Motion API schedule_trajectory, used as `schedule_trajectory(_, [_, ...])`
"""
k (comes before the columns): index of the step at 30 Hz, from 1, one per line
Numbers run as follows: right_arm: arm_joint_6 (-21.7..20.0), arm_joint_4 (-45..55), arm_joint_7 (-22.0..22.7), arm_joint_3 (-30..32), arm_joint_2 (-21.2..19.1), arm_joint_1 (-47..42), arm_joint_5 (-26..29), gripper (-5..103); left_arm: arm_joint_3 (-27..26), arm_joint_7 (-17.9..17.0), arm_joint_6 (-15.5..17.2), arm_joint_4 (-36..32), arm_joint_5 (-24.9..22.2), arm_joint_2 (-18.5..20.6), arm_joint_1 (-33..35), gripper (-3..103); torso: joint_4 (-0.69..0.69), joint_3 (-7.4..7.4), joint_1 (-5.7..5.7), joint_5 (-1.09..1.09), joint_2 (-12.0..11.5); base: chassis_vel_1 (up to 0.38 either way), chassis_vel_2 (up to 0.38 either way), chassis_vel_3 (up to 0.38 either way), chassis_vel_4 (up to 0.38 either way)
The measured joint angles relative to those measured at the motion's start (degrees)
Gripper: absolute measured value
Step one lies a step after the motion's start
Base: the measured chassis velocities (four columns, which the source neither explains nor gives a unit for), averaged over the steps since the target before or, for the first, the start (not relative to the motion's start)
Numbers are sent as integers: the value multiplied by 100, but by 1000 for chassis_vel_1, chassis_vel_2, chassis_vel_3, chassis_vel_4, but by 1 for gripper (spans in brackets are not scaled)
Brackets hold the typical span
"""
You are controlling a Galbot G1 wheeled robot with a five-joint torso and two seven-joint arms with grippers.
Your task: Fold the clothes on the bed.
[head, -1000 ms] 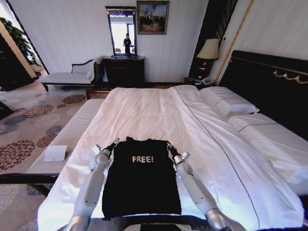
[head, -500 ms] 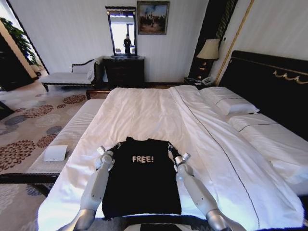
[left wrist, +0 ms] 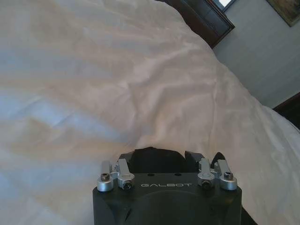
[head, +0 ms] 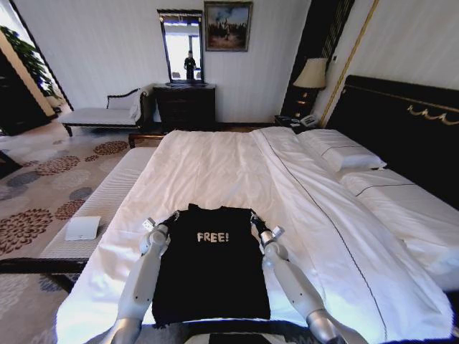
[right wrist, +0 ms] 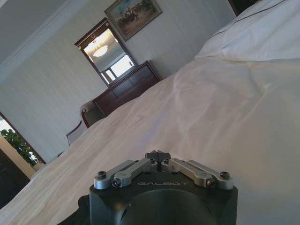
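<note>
1. Shirt first: a black T-shirt point(head: 213, 266) printed "FREE!" lies flat at the near edge of the bed point(head: 237, 172); both arms flank it.
2. Left claw point(head: 172, 216) sits at the shirt's upper left corner; in its wrist view the fingers point(left wrist: 192, 154) are spread, with dark cloth between them.
3. Right claw point(head: 252, 216) sits at the upper right corner, pressed together in its wrist view.
4. Farther off lie white pillows point(head: 341, 152); beyond them a dark dresser point(head: 186, 104) with a mirror point(head: 181, 46).

Location: hotel-style bedroom. Indicators: large bed point(head: 237, 172), white pillows point(head: 341, 152), bedside lamp point(head: 311, 74) at 1 o'clock, dresser point(head: 185, 106) with mirror point(head: 181, 46) at 12 o'clock.
</note>
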Motion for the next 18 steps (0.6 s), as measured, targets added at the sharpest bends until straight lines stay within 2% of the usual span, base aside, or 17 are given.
schedule_trajectory(14, [22,115,24,46,17,-74,-96,0,-27,71,-20,221,-2,51,-35,68,0,0,0,0,0,0,0,0,0])
schedule_trajectory(18, [35,156,39,76,30,-94,-106,0,2,84,-19,286,-45,15,-81,53,0,0,0,1,0,0,0,0,0])
